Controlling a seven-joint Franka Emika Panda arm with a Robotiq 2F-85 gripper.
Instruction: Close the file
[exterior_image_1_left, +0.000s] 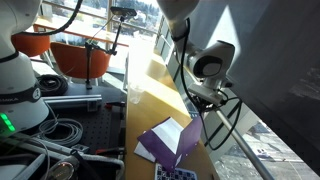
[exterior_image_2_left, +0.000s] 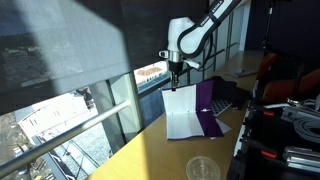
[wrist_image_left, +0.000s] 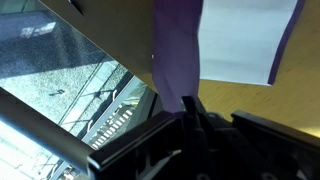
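Yellow-tan tabletop (exterior_image_2_left: 150, 150) beside the window held the file (exterior_image_2_left: 185, 118), lying open near the table edge with its white sheets showing. Its purple cover (wrist_image_left: 175, 50) stood raised off the sheets. In the wrist view the gripper (wrist_image_left: 190, 108) was pinched tight on that cover's edge.

Harsh window daylight; deep shadows

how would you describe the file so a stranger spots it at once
Look at the long yellow-tan table beside the windows. Below the white robot arm sits the file, a thin folder with one cover held up in the jaws. Its purple covers and white sheets match nothing nearby.
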